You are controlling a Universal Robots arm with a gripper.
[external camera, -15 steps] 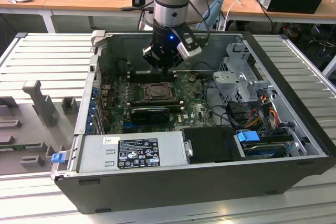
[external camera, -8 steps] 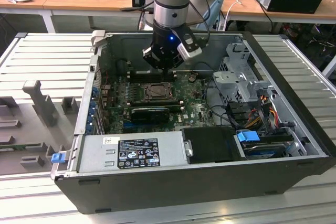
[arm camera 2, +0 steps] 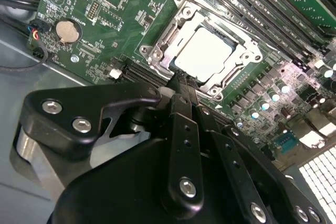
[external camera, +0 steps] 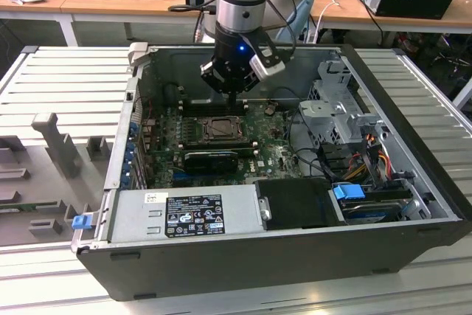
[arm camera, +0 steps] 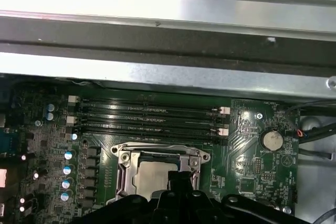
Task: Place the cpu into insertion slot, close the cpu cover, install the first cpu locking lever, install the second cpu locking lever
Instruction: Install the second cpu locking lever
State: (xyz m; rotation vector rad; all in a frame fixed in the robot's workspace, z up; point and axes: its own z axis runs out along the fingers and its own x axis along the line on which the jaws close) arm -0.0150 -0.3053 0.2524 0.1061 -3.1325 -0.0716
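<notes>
The pale silver cpu (arm camera 2: pixel 202 51) lies flat in the insertion slot (external camera: pixel 219 129), a square socket on the green board. The grey metal cpu cover (arm camera 2: pixel 239 59) lies down around it, its cut-out showing the chip. My gripper (arm camera 2: pixel 181 81) is shut, with nothing visible between its thin black fingers. The tips sit at the socket's edge, at the side toward the memory slots. In the first wrist view the cpu (arm camera: pixel 152 177) and cpu cover (arm camera: pixel 123 174) sit just past the gripper (arm camera: pixel 178 176). In the exterior view the gripper (external camera: pixel 234 99) hangs over the socket's far edge. I cannot tell how the locking levers stand.
Long black memory slots (arm camera: pixel 147 119) run beside the socket, below the case's metal wall (arm camera: pixel 168 30). A coin battery (arm camera 2: pixel 67 31) sits on the board. A black card (external camera: pixel 210 158), the power supply (external camera: pixel 184 212), a drive cage (external camera: pixel 335 112) and cables (external camera: pixel 369 153) crowd the open case.
</notes>
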